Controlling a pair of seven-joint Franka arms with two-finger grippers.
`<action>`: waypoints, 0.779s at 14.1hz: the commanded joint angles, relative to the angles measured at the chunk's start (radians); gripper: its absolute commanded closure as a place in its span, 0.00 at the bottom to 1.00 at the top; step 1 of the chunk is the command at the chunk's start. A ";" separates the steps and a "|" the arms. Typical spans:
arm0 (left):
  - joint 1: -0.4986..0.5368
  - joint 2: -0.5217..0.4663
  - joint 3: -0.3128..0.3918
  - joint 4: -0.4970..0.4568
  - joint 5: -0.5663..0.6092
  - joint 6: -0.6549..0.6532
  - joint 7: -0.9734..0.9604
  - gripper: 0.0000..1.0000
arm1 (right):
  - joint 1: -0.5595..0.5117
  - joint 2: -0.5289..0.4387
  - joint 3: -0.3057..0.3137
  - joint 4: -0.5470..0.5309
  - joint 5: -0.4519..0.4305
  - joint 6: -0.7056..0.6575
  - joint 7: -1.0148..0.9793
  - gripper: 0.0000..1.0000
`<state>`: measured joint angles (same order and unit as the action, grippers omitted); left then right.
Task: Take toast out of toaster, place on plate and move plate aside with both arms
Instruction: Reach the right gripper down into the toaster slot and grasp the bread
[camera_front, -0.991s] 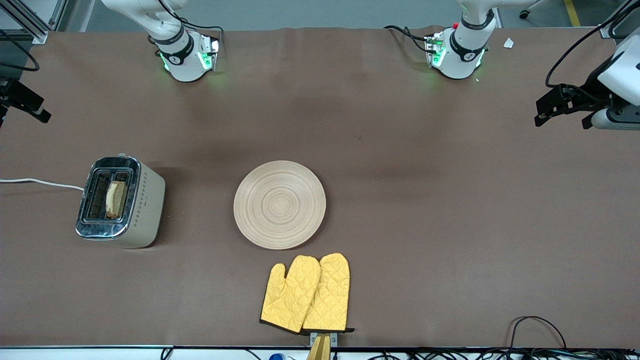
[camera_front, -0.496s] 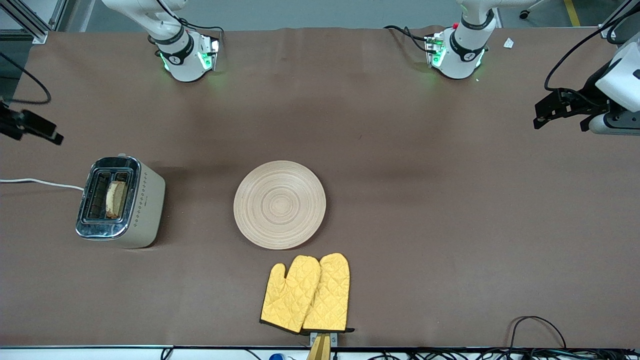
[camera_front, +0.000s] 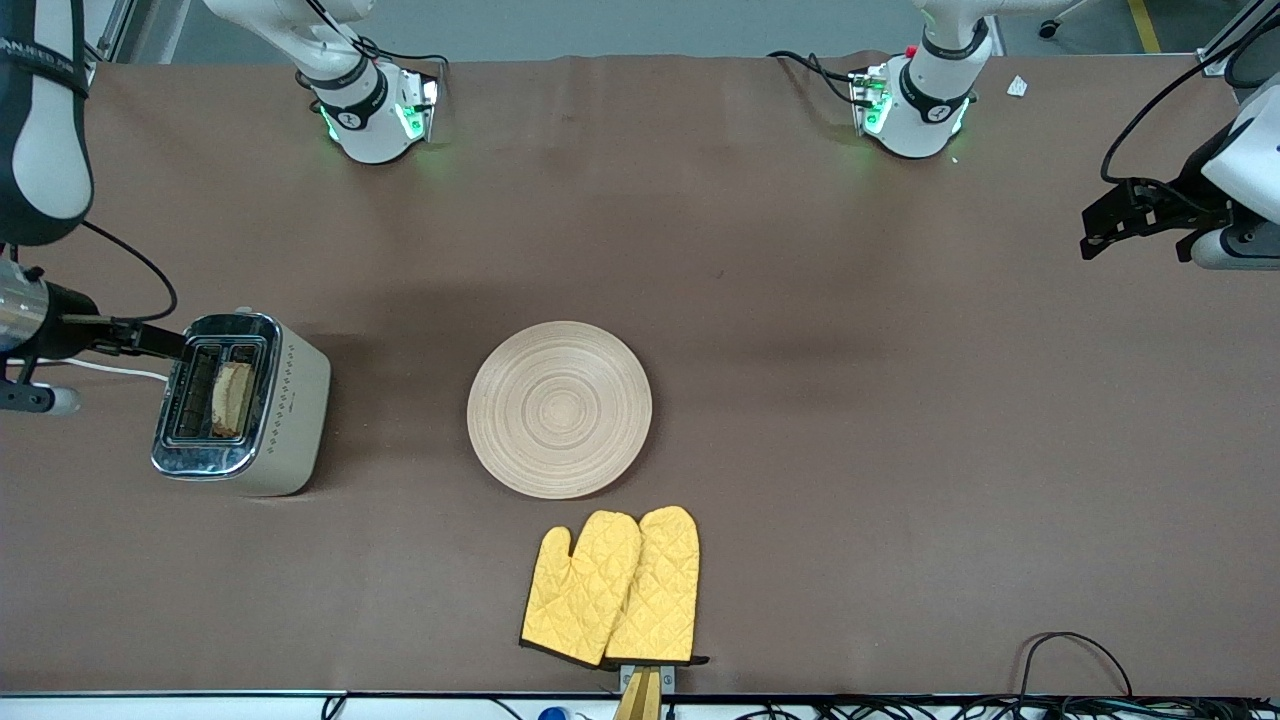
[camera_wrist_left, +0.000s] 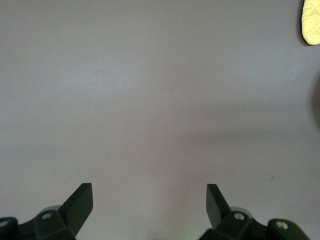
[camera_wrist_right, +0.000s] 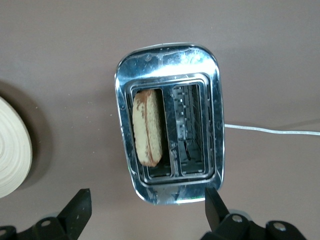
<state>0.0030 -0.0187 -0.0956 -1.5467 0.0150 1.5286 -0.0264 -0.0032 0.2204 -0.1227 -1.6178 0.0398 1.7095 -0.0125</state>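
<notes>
My right gripper (camera_wrist_right: 145, 210) has its fingers (camera_wrist_right: 77, 205) spread wide and empty, hanging above the toaster (camera_wrist_right: 170, 125). From the right wrist view, the toast (camera_wrist_right: 147, 127) stands on edge in one slot, its crust running lengthwise along the slot, with the other slot bare. My fingers are at one end of the toaster's chrome top, spread parallel to its width, so their closing line crosses the slice's thin dimension. That is the relation I care about: I judge a descent shifted over the filled slot would pinch the slice across its faces.

In the front view the toaster (camera_front: 245, 405) sits at the right arm's end of the tabletop (camera_front: 850, 400), the toast (camera_front: 232, 398) in the slot on the plate's side, and the plate (camera_front: 560, 408) lies near the middle, well apart from it. Yellow oven mitts (camera_front: 612, 588) lie just nearer the front camera than the plate.

My left gripper (camera_wrist_left: 150, 210), fingers (camera_wrist_left: 80, 200) also wide and empty, waits over bare tabletop at the left arm's end. The right arm is clearly nearer the toast.
</notes>
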 joint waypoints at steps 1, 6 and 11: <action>0.000 -0.007 -0.004 0.008 0.017 -0.010 -0.004 0.00 | -0.017 0.042 0.009 0.006 0.025 0.039 -0.020 0.00; -0.003 -0.012 -0.010 0.013 0.017 -0.012 -0.003 0.00 | -0.015 0.119 0.009 0.006 0.025 0.101 -0.020 0.00; -0.008 -0.007 -0.010 0.013 0.010 -0.012 -0.001 0.00 | -0.020 0.180 0.011 0.009 0.025 0.147 -0.020 0.13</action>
<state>-0.0018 -0.0231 -0.1018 -1.5447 0.0151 1.5286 -0.0264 -0.0043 0.3871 -0.1227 -1.6177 0.0411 1.8453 -0.0131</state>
